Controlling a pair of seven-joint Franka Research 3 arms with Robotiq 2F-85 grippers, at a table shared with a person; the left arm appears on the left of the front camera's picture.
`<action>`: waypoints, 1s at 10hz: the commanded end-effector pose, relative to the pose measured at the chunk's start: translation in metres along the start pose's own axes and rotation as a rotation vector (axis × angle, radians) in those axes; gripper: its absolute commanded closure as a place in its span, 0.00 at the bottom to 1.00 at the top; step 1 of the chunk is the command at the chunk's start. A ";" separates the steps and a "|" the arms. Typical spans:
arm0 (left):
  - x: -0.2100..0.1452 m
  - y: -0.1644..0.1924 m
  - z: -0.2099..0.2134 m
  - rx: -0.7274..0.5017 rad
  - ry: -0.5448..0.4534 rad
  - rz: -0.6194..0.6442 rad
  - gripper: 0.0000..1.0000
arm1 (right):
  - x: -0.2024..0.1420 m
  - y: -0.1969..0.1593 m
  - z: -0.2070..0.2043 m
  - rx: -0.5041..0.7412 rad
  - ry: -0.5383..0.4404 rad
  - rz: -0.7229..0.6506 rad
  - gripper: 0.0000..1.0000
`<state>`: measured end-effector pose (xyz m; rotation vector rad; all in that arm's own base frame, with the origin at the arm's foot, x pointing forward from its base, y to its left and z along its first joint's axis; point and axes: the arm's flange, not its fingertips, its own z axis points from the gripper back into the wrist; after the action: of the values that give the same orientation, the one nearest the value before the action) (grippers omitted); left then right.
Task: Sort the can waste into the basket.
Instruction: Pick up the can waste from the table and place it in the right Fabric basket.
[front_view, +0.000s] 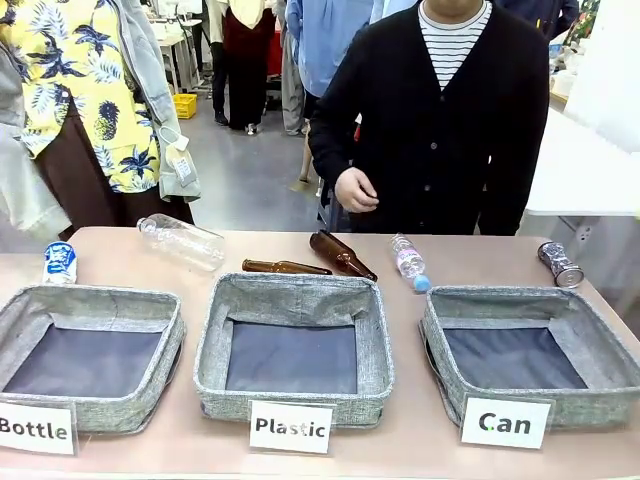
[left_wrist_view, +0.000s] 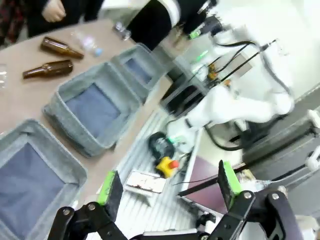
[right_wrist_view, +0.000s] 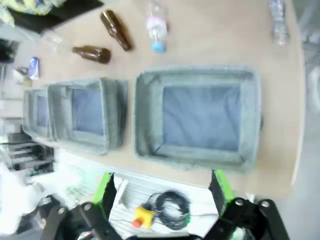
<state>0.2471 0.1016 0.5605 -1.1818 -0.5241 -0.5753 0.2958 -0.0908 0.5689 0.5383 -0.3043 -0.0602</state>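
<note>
Lying at the far right of the tabletop (front_view: 410, 445), the dented silver can (front_view: 560, 264) rests on its side just behind the basket (front_view: 500, 298) fronted by the white "Can" sign (front_view: 505, 422), outside its rim and not touching it. The blue can (front_view: 60, 262) sits at the opposite end, far left, behind the basket signed "Bottle" (front_view: 90, 298), well apart from the Can basket. Between the two cans we see, strung along the far side, a clear plastic bottle (front_view: 182, 240), two brown glass bottles (front_view: 343, 255) (front_view: 285, 267) lying close together behind the middle "Plastic" basket (front_view: 295, 290), and a smaller clear bottle with a blue cap (front_view: 409, 262). A person in a dark cardigan stands across from us, one hand (front_view: 355, 190) loosely curled above the far edge. Both our arms hang back off the near edge: the left jaws stand wide apart, green pads (left_wrist_view: 109, 182) gripping nothing, and the right jaws gape likewise, their pads (right_wrist_view: 104, 184) bare, looking down on the Can basket.
</note>
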 end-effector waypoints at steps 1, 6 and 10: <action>-0.025 0.043 0.036 -0.119 -0.144 0.160 0.00 | 0.001 -0.068 0.027 0.334 -0.025 -0.353 0.00; -0.129 0.071 0.008 -0.196 -0.648 0.526 0.00 | -0.060 -0.238 0.022 0.768 -0.293 -0.674 0.00; -0.128 0.109 0.075 -0.183 -0.640 0.558 0.00 | -0.075 -0.251 0.026 0.733 -0.296 -0.747 0.00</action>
<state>0.2250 0.2200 0.4256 -1.6091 -0.6544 0.3054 0.2312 -0.3082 0.4305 1.3677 -0.3877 -0.8121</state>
